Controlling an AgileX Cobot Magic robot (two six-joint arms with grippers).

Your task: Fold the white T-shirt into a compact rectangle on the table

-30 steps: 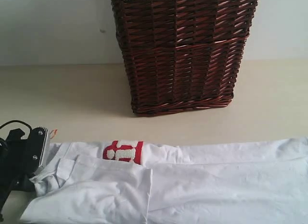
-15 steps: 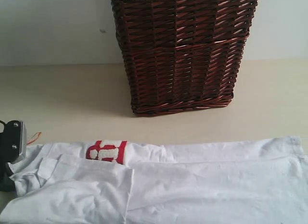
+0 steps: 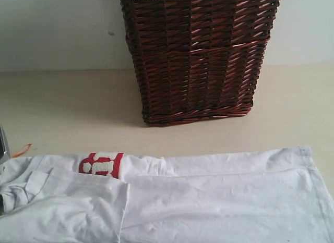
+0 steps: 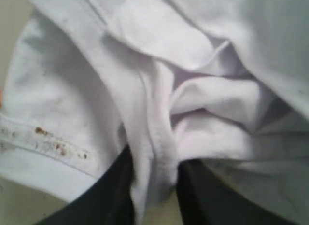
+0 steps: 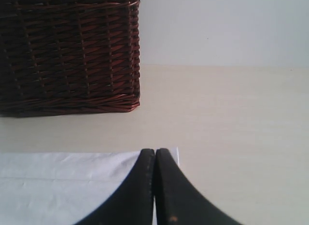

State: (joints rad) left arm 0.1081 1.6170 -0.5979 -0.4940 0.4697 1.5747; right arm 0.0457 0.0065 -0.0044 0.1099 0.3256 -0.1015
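Shifted toward pale beige table's [image 3: 62, 107] left edge: white cotton T-shirt [image 3: 209, 196], one long strip; cross-folds remained. Left gripper [image 4: 152, 186] pinched bunched cloth; right gripper [image 5: 155, 155] jaws together, empty.

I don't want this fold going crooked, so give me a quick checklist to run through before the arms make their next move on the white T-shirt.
1. Left pincer grip: ok. A bunched fold of the white cotton T-shirt is squeezed in it.
2. Right pincer free: ok. It is shut with nothing between its tips, well above the table.
3. Cloth lying flat: not ok. It is crumpled at the left pincer's end and smooth elsewhere.
4. Room from the dark brown wicker basket: ok. A bare strip of pale beige table separates them.
5. Shirt wholly on the table: cannot tell. Its near edge runs out of the exterior view.
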